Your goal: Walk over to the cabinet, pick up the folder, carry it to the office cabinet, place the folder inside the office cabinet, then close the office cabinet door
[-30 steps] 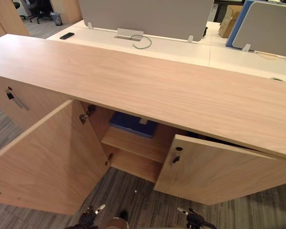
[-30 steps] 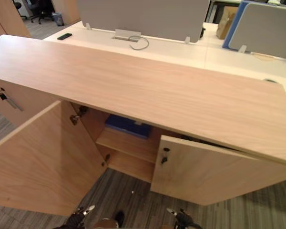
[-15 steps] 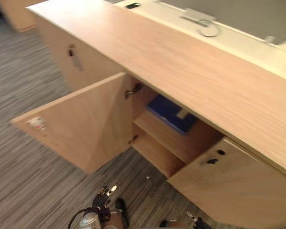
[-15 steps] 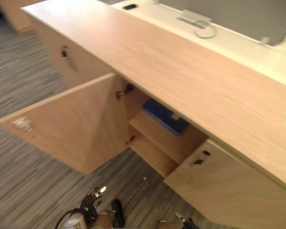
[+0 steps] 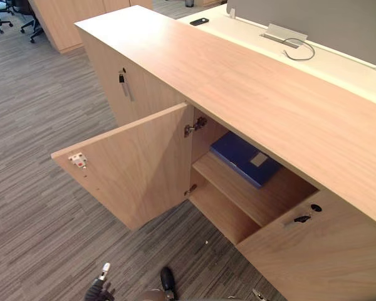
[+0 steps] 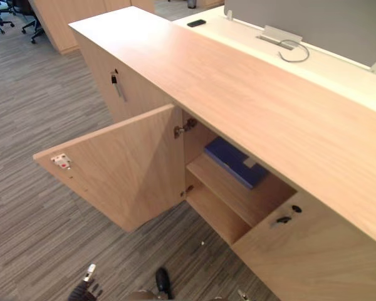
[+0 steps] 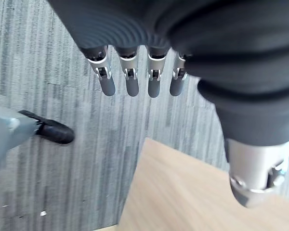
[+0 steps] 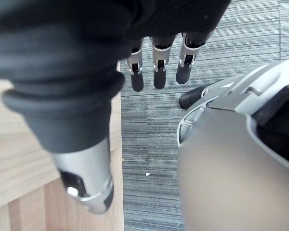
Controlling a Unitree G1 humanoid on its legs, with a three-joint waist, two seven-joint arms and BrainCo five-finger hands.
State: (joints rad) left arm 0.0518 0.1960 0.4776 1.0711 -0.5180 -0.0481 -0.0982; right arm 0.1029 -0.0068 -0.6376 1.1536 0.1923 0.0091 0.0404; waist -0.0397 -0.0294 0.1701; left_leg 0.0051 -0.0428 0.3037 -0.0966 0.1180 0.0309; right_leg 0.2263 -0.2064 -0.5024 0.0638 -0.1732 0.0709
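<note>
A blue folder (image 5: 243,158) lies flat on the upper shelf inside the long wooden office cabinet (image 5: 250,88). The cabinet's left door (image 5: 135,166) stands wide open and its right door (image 5: 326,251) is closed. My left hand (image 7: 131,83) hangs low over the carpet beside the left door's edge, its fingers straight and holding nothing; it also peeks in at the head view's bottom edge (image 5: 98,289). My right hand (image 8: 159,73) hangs by the right door with straight, empty fingers.
A key hangs in the lock (image 5: 122,79) of the closed door further left. Behind the cabinet runs a white desk (image 5: 250,28) with a phone (image 5: 199,21) and a grey screen. Office chairs (image 5: 0,15) stand far left on the striped carpet.
The whole picture has swung, so the camera has moved and now looks along the cabinet from its right. The folder stays on the shelf but the right door, ajar before, is now shut.
</note>
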